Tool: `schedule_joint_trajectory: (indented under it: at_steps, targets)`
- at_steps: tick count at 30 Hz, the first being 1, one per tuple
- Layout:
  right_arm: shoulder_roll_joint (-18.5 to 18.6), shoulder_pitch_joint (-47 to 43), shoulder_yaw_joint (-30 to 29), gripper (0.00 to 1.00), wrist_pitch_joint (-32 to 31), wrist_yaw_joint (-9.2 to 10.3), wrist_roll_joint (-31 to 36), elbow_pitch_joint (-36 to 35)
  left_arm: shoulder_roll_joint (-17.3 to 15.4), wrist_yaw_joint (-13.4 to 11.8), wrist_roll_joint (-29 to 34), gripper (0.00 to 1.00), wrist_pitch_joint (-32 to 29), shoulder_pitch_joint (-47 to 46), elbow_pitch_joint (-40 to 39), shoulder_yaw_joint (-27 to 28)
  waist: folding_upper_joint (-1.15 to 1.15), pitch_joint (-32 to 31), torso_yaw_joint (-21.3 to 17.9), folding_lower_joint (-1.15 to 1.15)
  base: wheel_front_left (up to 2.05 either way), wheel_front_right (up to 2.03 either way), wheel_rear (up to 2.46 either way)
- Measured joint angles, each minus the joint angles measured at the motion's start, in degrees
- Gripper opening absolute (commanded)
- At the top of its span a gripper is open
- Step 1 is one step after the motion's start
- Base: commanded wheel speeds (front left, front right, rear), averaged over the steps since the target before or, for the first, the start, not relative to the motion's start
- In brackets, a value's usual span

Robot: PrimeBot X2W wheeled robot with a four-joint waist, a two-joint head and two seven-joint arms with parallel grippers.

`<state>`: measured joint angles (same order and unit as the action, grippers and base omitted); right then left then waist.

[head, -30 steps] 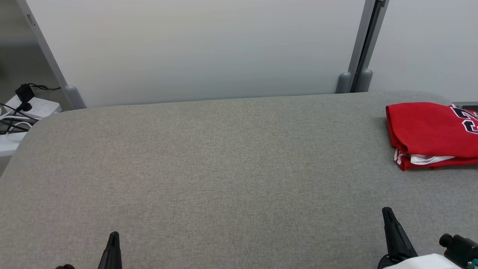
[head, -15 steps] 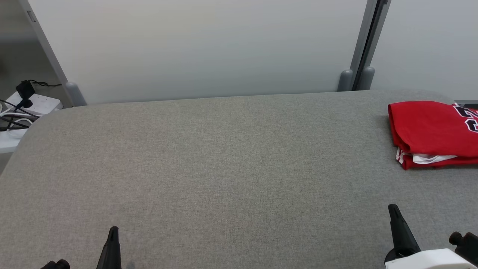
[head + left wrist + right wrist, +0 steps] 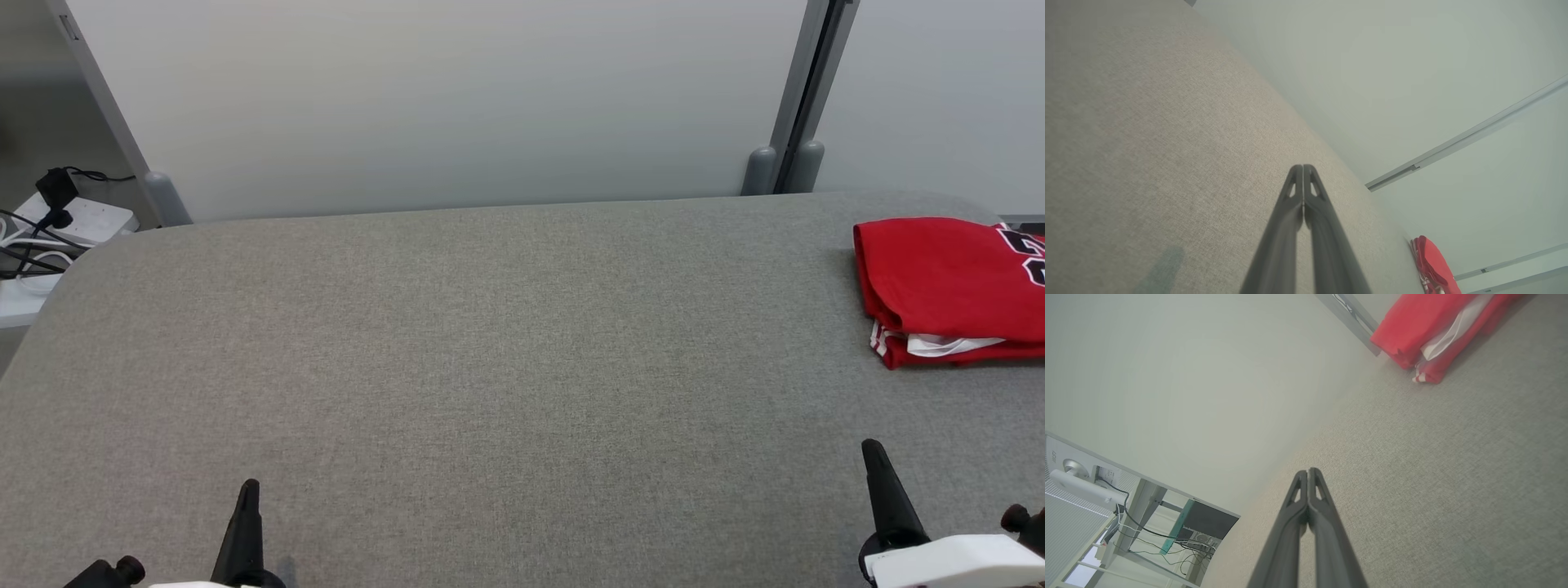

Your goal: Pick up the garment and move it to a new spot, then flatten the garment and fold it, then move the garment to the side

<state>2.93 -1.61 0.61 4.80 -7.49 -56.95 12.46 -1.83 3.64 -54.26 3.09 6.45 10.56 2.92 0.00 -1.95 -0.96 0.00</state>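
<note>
Garment (image 3: 939, 273) red, folded, on woven grey table (image 3: 490, 367); left gripper (image 3: 249, 490), right gripper (image 3: 872, 451) clenched, empty.

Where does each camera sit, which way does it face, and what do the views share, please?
Head view: on the head, looking forward and down over the grey table to the pale wall; left gripper and right gripper, both shut, at the bottom.
Left wrist view: on the left wrist, along its shut fingers, across the table.
Right wrist view: on the right wrist, along its shut fingers, over the table.
Shared: all three show the folded red garment at the table's right end.
</note>
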Motion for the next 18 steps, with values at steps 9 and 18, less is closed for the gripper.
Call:
schedule_joint_trajectory:
  at_steps: [9, 18]
  targets:
    - [0.1, 1.1, -0.7, 0.0, -1.3, 0.0, -5.6, 0.7, 0.0, 0.4, -5.9, 0.0, -1.5, -1.9, 0.8, 0.2, 0.0, 0.3, 0.2, 0.0, 0.0, 0.0, 0.0]
    - [0.2, 1.7, -1.9, 0.0, -2.8, 0.0, -11.5, 1.1, 0.0, 0.9, -11.7, 0.0, -2.8, -2.8, 1.5, 0.6, 0.0, 0.7, 0.3, 0.0, 0.0, 0.0, 0.0]
